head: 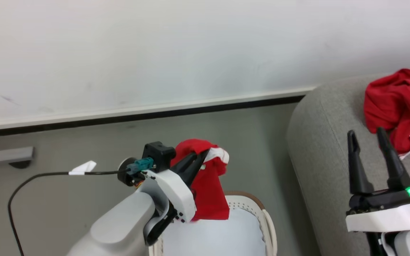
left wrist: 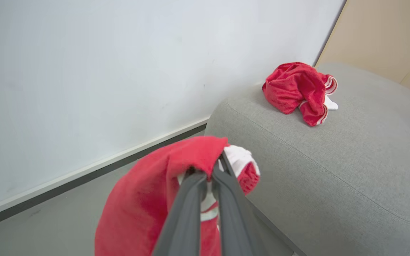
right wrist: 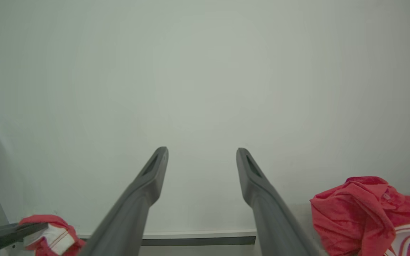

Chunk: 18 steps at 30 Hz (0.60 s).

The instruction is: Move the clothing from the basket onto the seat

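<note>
Leftward first: left gripper pinched tight on a red garment, which drapes straight down from the fingertips, long axis vertical, white-banded end uppermost. Head view puts the basket beneath that hanging hem, white cloth inside. Left wrist view adds the seat ahead of the fingers. On it the second red garment lies bunched, just beyond the right gripper, whose fingers are spread wide and empty.

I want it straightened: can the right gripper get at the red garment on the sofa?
Probably yes: the open right gripper sits beside the red garment on the sofa, nothing between.
</note>
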Tool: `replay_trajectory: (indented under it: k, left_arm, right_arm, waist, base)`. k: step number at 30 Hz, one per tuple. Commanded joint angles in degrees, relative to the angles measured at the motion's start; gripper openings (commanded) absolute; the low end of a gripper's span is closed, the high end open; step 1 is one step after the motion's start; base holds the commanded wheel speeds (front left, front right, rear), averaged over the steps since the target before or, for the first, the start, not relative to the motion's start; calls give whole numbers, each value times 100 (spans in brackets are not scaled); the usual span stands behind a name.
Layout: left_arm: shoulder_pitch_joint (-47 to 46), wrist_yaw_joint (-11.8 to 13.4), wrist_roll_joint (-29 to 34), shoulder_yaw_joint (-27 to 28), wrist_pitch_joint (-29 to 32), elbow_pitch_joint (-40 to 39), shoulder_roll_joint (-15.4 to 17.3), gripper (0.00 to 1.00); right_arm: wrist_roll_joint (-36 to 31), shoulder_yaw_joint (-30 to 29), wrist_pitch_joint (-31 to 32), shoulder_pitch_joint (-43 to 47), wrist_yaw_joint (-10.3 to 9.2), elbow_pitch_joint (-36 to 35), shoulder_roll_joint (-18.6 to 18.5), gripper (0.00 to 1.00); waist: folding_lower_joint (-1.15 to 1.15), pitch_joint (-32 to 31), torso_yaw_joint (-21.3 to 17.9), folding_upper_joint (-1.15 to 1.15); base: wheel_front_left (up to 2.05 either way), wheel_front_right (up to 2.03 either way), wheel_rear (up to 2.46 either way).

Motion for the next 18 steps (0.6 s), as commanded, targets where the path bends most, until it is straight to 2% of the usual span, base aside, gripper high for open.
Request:
replay_trajectory:
  k: [1, 8, 18]
  left_arm:
    - [87, 38, 164, 104, -13, -167, 60, 0]
    - [81, 160, 534, 364, -13, -774, 230, 0]
    - [-302, 385, 746, 453, 50, -1581, 461, 0]
  right_arm:
    - [73, 60, 3, 107, -13, 45, 21, 100]
    - [145, 402, 3, 294, -13, 200, 137, 100]
    - [176, 807, 3, 348, -13, 356, 200, 100]
  waist:
    - [1, -179, 161, 0]
    - [1, -500, 389, 0]
    - [1, -583, 616, 0]
  base:
    - [0, 0, 0]
    - [0, 0, 0]
    - [0, 0, 0]
